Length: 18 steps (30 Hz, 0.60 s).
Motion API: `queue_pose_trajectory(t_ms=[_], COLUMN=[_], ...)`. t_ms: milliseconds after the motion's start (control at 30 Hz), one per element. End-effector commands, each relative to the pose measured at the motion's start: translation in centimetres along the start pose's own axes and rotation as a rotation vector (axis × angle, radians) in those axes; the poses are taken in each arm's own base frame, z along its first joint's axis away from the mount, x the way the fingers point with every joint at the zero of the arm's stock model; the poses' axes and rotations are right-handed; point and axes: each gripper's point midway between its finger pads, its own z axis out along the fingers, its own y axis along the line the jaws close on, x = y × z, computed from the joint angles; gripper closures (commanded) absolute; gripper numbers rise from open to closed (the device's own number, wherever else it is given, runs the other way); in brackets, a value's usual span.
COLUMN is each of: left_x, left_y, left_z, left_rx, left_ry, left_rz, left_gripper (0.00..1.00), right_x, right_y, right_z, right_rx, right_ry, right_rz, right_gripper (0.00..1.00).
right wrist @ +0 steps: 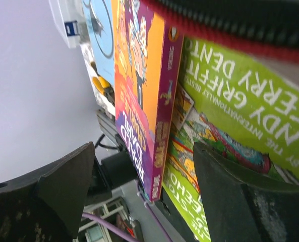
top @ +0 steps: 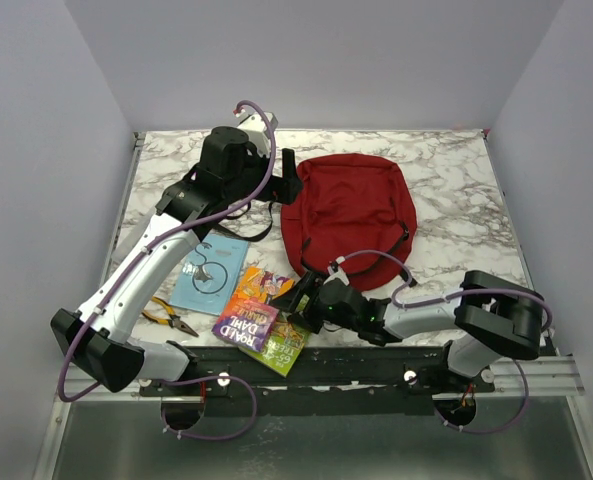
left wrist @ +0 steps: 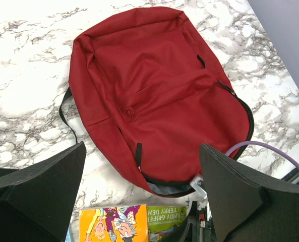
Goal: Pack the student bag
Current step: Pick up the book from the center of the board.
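The student bag (top: 351, 212) is a dark-red backpack lying flat on the marble table; in the left wrist view the student bag (left wrist: 154, 91) shows a slit of grey lining at its near edge. My left gripper (top: 288, 186) hovers by the bag's left side, open and empty (left wrist: 141, 186). My right gripper (top: 298, 303) lies low at the front, open, with its fingers on either side of the corner of an orange and purple Roald Dahl book (right wrist: 144, 101). That book (top: 248, 308) rests on a green book (top: 290, 346), also seen under it (right wrist: 235, 111).
A light-blue booklet (top: 208, 275) lies left of the books. Yellow-handled pliers (top: 169, 318) lie near the left arm's base. The black rail (top: 376, 362) runs along the table's front edge. Grey walls close in the back and both sides.
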Motion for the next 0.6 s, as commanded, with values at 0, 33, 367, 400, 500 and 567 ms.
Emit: queue_pose_trajectory(t_ms=[0, 33, 367, 400, 500, 567], left_x=[-0.3, -0.4, -0.4, -0.3, -0.2, -0.2], left_y=[-0.4, -0.7, -1.0, -1.0, -1.1, -1.4], left_z=[-0.1, -0.2, -0.2, -0.2, -0.1, -0.2], left_rx=[0.03, 0.04, 0.055, 0.057, 0.063, 0.078], left_ry=[-0.013, -0.015, -0.015, -0.013, -0.007, -0.006], left_rz=[-0.008, -0.01, -0.018, -0.018, -0.023, -0.027], left_gripper=[0.05, 0.05, 0.06, 0.06, 0.06, 0.06], right_x=[-2.1, -2.1, -1.6, -1.7, -2.0, -2.1], right_y=[-0.4, -0.8, -4.2, -4.5, -4.7, -4.6], right_z=[1.2, 1.5, 4.4, 4.5, 4.7, 4.8], right_rx=[-0.022, -0.023, 0.037, 0.04, 0.05, 0.053], right_ry=[-0.137, -0.142, -0.164, -0.167, -0.187, -0.196], right_rz=[0.066, 0.068, 0.125, 0.132, 0.112, 0.094], right_gripper=[0.19, 0.23, 0.58, 0.61, 0.72, 0.82])
